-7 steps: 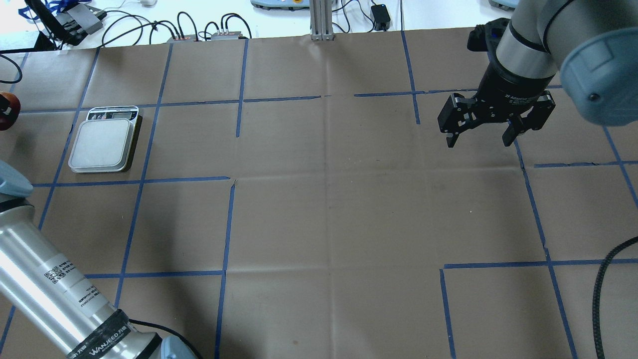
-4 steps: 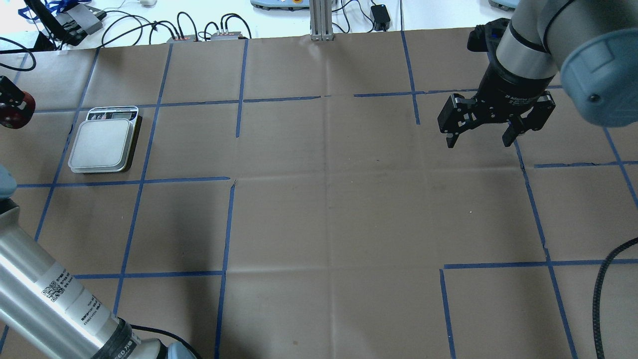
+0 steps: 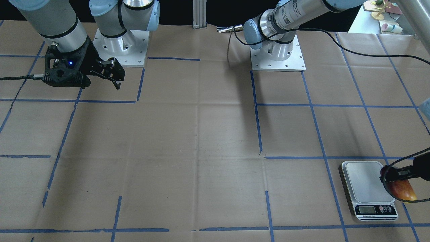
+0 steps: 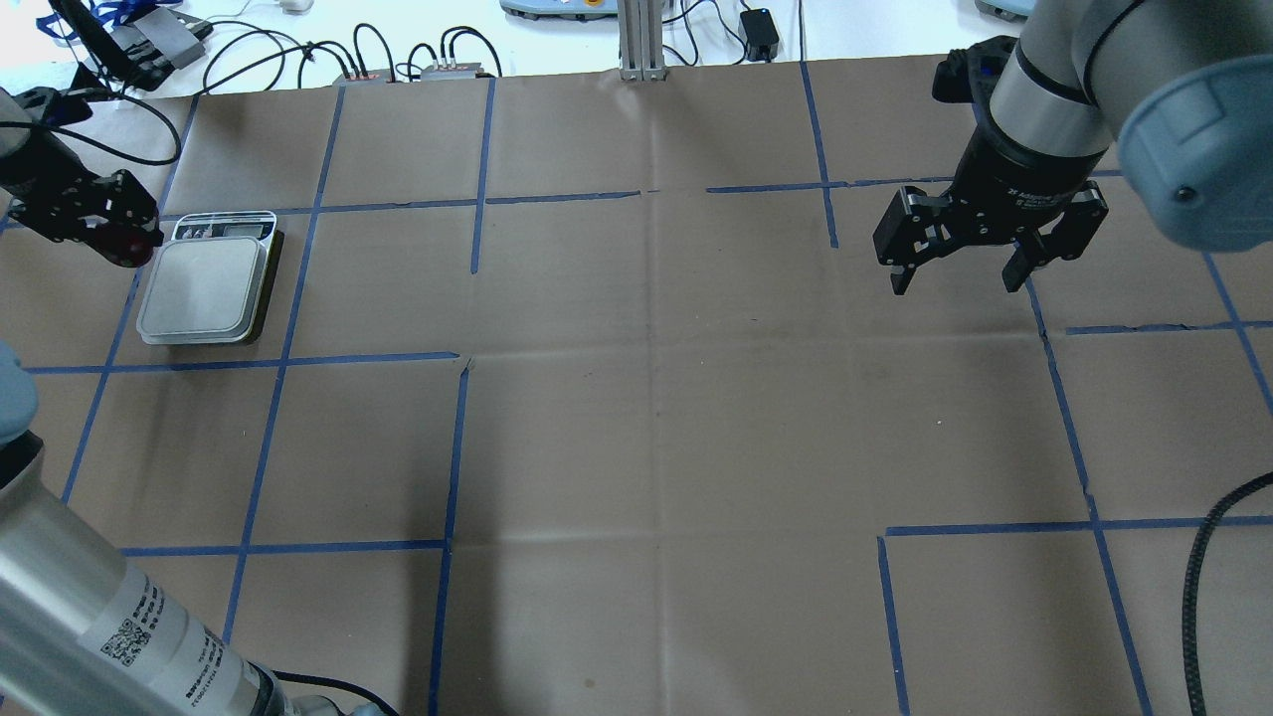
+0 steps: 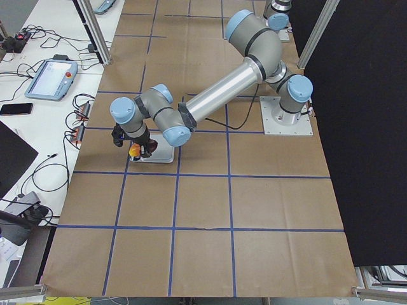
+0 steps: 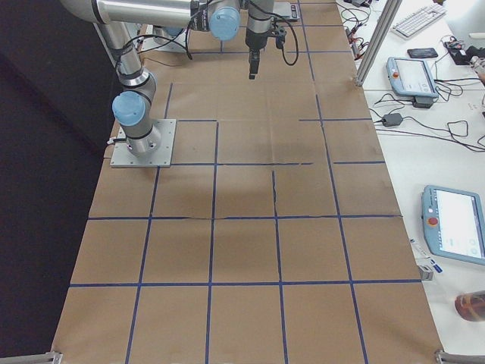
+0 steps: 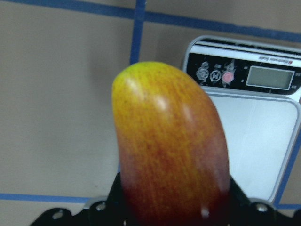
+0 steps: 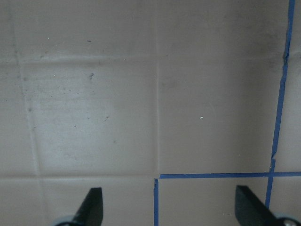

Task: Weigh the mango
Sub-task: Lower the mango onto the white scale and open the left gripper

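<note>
The mango point(image 7: 169, 150), dark red fading to orange-yellow at its far end, is held in my left gripper point(image 4: 111, 237), which is shut on it. It hangs above the table right beside the outer edge of the small white kitchen scale point(image 4: 204, 288), level with the platform's display end. In the front view the mango point(image 3: 401, 189) overlaps the scale's point(image 3: 362, 181) right edge. The scale platform point(image 7: 263, 141) is bare. My right gripper point(image 4: 955, 280) is open and empty, far across the table; its fingertips point(image 8: 91, 207) frame bare paper.
Brown paper with a blue tape grid covers the table point(image 4: 646, 398). Cables and small boxes point(image 4: 398, 65) lie along the far edge, with a metal post point(image 4: 641, 40) at its middle. A black cable point(image 4: 1208, 577) trails at the right.
My left gripper has moved with the mango from the view's left edge in toward the scale. The right arm has not moved.
</note>
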Controlling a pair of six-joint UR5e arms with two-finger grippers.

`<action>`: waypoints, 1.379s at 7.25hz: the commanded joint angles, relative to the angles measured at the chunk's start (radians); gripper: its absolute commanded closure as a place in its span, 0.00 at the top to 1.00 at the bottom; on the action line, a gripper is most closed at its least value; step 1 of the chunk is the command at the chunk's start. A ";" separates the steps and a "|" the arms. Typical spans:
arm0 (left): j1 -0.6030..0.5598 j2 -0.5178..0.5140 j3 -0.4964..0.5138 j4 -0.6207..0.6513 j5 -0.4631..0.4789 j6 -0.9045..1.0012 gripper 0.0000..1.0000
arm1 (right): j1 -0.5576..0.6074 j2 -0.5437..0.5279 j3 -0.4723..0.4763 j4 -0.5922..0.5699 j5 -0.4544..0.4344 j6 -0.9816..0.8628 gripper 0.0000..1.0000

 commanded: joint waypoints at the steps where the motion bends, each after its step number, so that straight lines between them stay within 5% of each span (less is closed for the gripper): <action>1: -0.034 0.025 -0.098 0.081 0.001 -0.025 0.26 | 0.000 0.000 0.000 0.000 0.000 0.000 1.00; 3: -0.039 0.032 -0.078 0.109 0.001 -0.025 1.00 | 0.000 0.000 0.000 0.000 0.000 0.000 1.00; 7: -0.065 0.176 -0.105 0.051 0.002 -0.092 1.00 | 0.000 0.000 0.000 0.000 0.000 0.000 1.00; 10: -0.250 0.403 -0.205 -0.043 0.004 -0.377 1.00 | 0.000 0.000 0.000 0.000 0.000 0.000 1.00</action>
